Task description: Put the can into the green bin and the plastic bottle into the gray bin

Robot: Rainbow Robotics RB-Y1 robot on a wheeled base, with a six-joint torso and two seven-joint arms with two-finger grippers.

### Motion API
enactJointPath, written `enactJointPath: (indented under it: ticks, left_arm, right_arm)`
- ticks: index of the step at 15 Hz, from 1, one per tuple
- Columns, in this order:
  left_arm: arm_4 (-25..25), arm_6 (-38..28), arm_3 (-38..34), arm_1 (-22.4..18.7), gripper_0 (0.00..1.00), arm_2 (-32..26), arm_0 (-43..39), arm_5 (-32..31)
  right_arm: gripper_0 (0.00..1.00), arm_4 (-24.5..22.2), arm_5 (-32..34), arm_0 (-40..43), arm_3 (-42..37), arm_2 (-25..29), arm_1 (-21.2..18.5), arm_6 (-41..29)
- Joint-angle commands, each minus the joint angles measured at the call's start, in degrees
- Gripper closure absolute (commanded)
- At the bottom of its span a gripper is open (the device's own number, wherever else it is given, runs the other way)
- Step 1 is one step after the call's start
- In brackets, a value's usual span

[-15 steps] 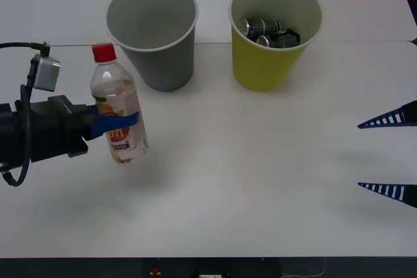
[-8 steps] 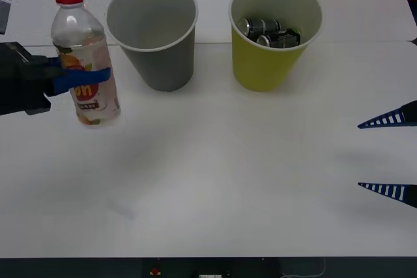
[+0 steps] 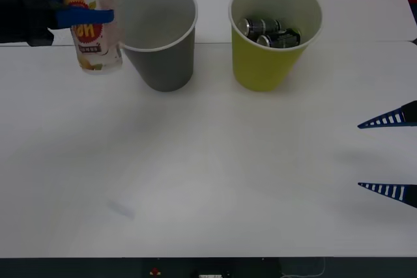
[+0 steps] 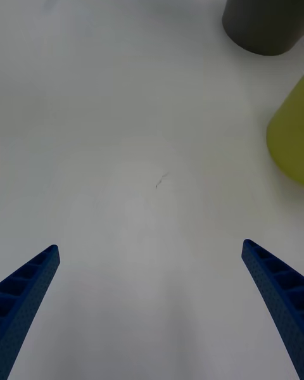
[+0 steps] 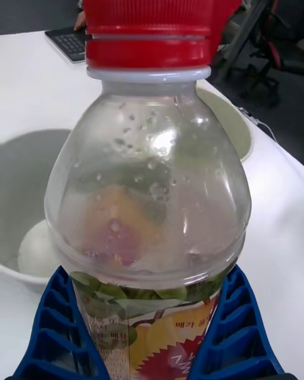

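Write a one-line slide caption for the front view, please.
Left pincer holds the bottle upright beside the gray bin.

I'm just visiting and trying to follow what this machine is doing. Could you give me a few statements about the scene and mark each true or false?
1. The left hand grips the plastic bottle. True.
2. The bottle lies inside the gray bin. False: it is held upright, beside that bin.
3. Cans lie in the green bin. True.
4. The right hand holds a can. False: it is open, holding nothing.
5. The bottle's cap is blue. False: it is red.
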State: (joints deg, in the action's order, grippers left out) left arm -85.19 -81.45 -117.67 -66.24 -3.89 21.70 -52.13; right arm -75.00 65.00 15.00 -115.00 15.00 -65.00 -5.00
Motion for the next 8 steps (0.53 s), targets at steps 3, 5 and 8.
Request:
enactJointPath:
  ticks: [3, 5, 8]
  left_arm:
    - [-5.16, 1.65, 13.70, 3.58, 1.00, 10.31, 19.52, -8.16]
    - [-7.71, 2.26, 19.58, 7.35, 1.00, 12.86, 25.41, -11.06]
    - [-10.96, 3.05, 26.70, 8.50, 1.00, 22.44, 34.37, -9.04]
  right_arm:
    - [0.00, 0.00, 0.00, 0.00, 0.00, 0.00, 0.00, 0.00]
    - [0.00, 0.00, 0.00, 0.00, 0.00, 0.00, 0.00, 0.00]
    - [0.00, 0.00, 0.00, 0.00, 0.00, 0.00, 0.00, 0.00]
